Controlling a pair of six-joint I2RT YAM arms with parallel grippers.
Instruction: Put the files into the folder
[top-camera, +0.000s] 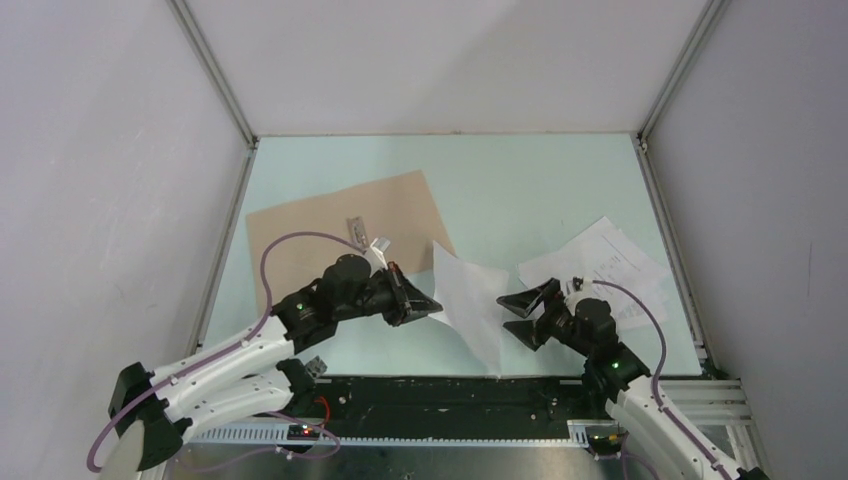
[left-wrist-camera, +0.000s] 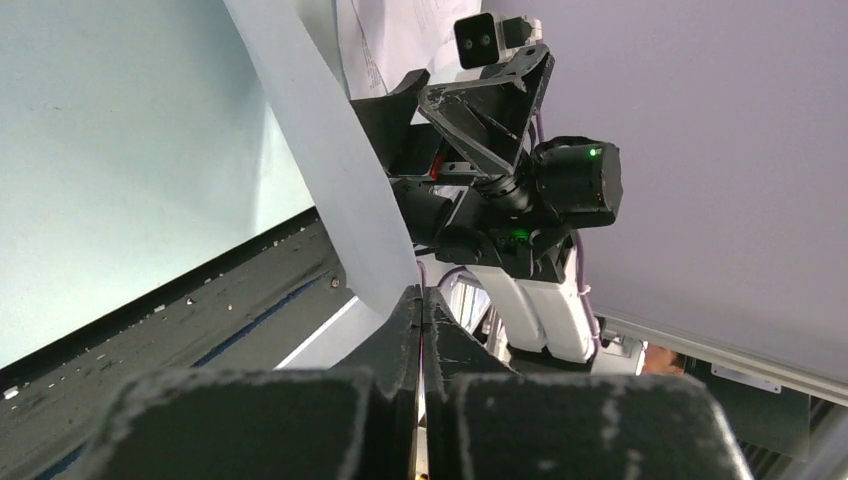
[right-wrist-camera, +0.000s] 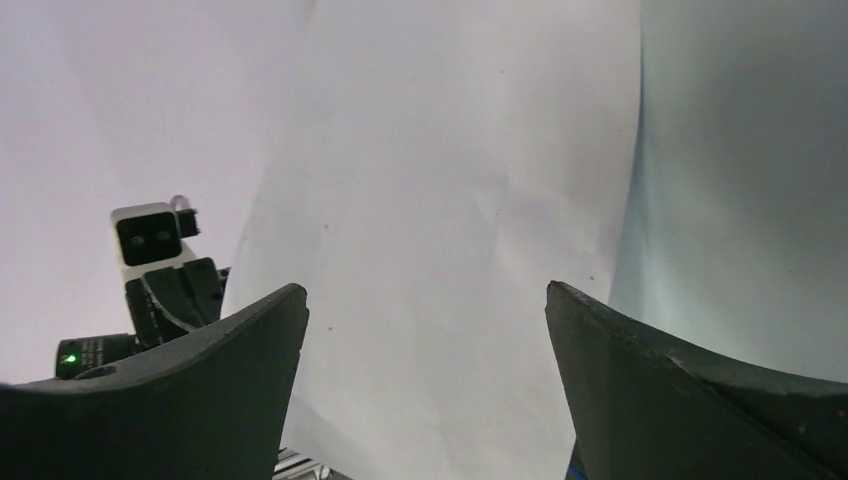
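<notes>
Pale green bench carries the folder at ten o'clock, seemingly with no papers in it. The left hand is clamped on one lifted sheet, and the right hand is spread apart beside it. Other files lie at three o'clock.

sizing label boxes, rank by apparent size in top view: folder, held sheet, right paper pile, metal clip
1. folder
2. paper pile
3. held sheet, curled and lifted, so unsure against the pile
4. metal clip
</notes>
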